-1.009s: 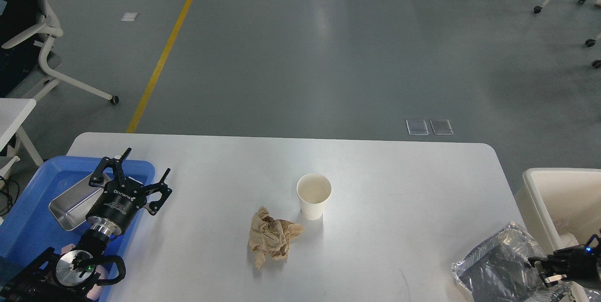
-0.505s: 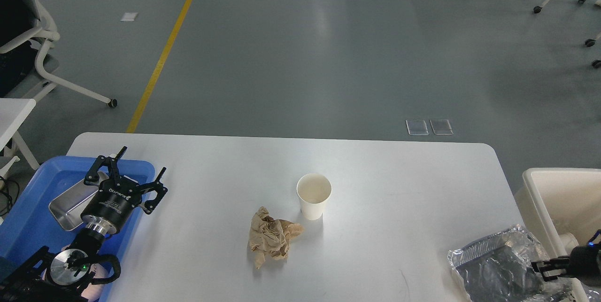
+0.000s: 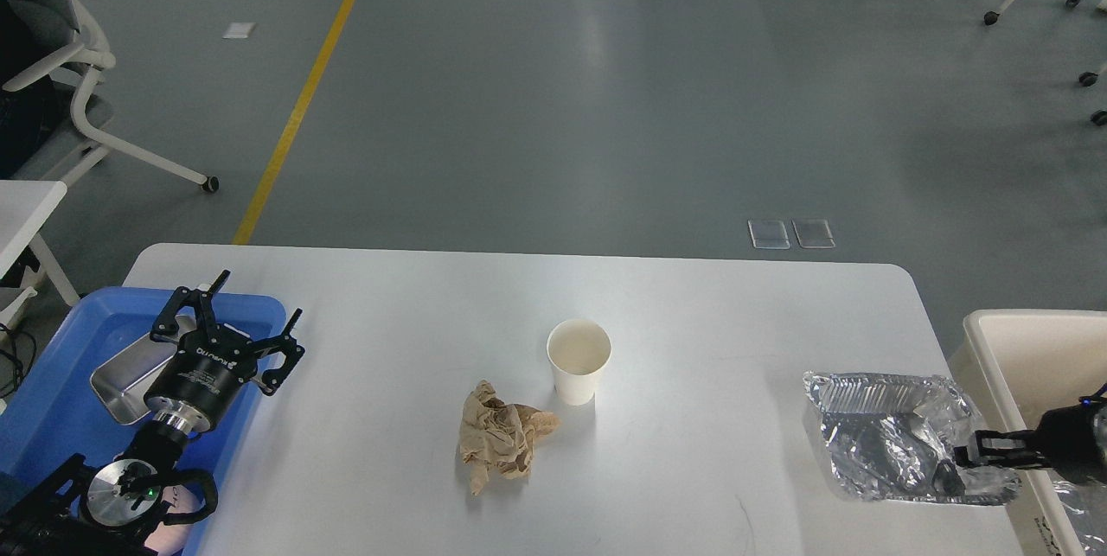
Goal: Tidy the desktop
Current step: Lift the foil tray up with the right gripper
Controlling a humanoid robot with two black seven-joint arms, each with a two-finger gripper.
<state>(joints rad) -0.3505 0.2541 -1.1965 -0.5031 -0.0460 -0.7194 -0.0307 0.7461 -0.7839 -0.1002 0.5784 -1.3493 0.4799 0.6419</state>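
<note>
Foil tray (image 3: 891, 435) now further onto desk (image 3: 692, 314), right gripper (image 3: 964, 455) clamping its edge; left gripper (image 3: 232, 318) spread wide, empty.

- A grey glossy floor (image 3: 605, 89) stretches beyond the tabletop's far edge, with pale light reflections.
- A yellow line (image 3: 303, 98) runs toward the far-left corner.
- 2 clear floor plates (image 3: 790, 233) lie beyond the far-right corner.
- A white chair base (image 3: 112, 137) stands far left.

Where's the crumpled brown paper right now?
In the head view, the crumpled brown paper lies near the middle of the desktop, just left of and in front of the white paper cup.
</note>
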